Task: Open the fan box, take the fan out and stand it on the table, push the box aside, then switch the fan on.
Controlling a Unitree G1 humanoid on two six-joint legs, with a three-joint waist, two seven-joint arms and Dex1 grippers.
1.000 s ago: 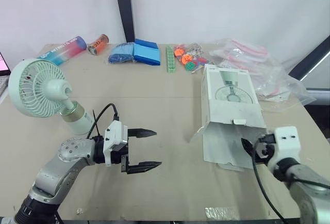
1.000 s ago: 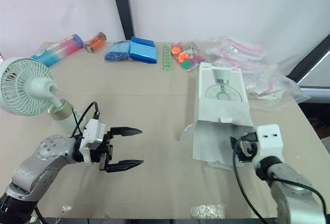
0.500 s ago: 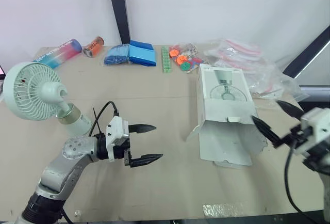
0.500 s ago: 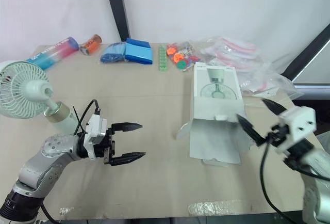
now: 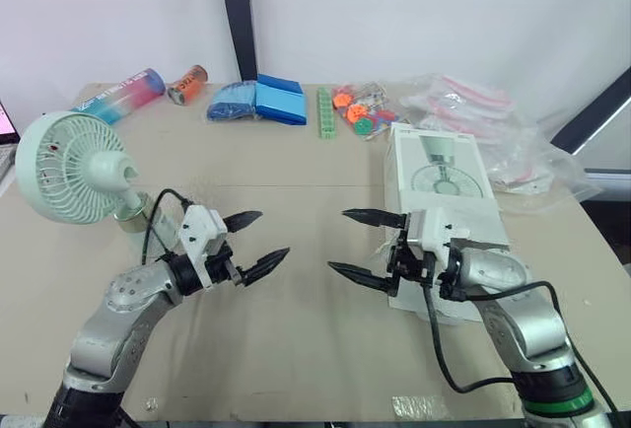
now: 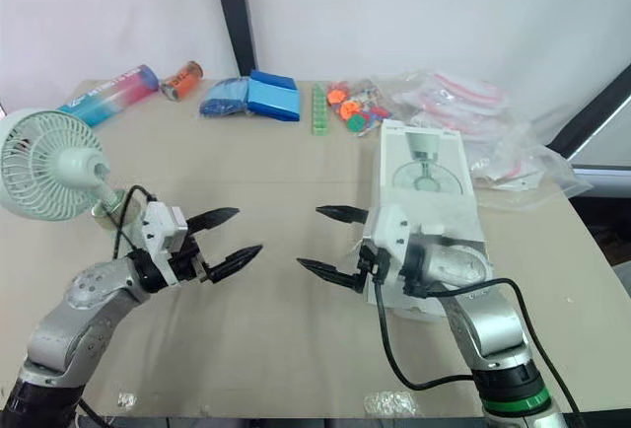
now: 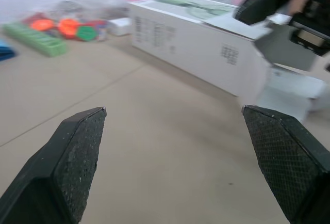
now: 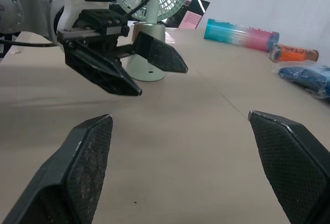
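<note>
Fig.: fan (image 5: 74,169) upright on desk (image 5: 296,157) at my far L, just behind L jaws; both pairs spread wide, empty; box (image 5: 439,167) flat beside R jaws, so L arm nearer for switch-on.

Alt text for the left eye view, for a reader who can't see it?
The left gripper and right gripper, fingers open and empty, face each other above a tan table. A mint-green fan stands at the robot's left; the white fan box lies at its right.
</note>
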